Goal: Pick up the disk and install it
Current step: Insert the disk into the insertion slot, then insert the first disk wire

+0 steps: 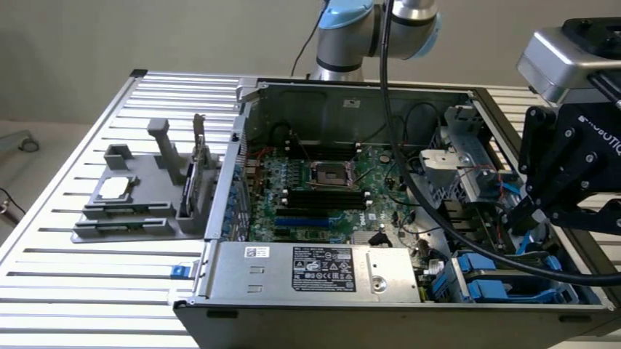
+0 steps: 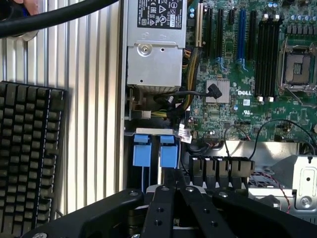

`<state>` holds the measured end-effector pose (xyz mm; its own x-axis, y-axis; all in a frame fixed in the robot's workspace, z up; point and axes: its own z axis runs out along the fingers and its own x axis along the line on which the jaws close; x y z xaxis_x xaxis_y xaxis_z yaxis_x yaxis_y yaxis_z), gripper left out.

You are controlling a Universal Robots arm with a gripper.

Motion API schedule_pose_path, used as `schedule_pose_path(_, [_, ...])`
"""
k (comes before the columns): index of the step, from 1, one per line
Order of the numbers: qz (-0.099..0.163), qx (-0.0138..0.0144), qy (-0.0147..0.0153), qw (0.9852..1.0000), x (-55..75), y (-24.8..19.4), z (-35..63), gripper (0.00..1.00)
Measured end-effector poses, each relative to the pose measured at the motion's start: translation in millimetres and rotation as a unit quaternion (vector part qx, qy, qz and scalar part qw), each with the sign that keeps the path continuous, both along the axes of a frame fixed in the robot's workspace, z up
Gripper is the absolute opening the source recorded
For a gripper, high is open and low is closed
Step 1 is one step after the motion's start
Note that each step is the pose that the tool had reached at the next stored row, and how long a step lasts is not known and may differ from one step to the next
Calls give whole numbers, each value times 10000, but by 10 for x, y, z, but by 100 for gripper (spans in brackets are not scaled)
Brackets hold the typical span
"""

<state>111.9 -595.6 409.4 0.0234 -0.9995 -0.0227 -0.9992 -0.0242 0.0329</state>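
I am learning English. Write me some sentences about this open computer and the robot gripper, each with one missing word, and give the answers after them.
1. The plastic rails near the gripper are ___ in colour.
2. The gripper's jaws are ___.
3. The grey fixture stands at the exterior view's ___ of the computer case.
4. The keyboard lies ___ the case, on the table.
Missing words: blue; shut; left; outside.

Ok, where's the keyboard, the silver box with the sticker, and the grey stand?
keyboard (image 2: 29,158), wrist view, on its black keys.
silver box (image 1: 315,270), exterior view, on its sticker.
grey stand (image 1: 145,212), exterior view, on its flat base.
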Motion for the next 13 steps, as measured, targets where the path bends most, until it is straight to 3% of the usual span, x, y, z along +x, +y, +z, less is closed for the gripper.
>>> schedule_pose_path(13, [0, 0, 0, 10000, 9, -1, -1, 11])
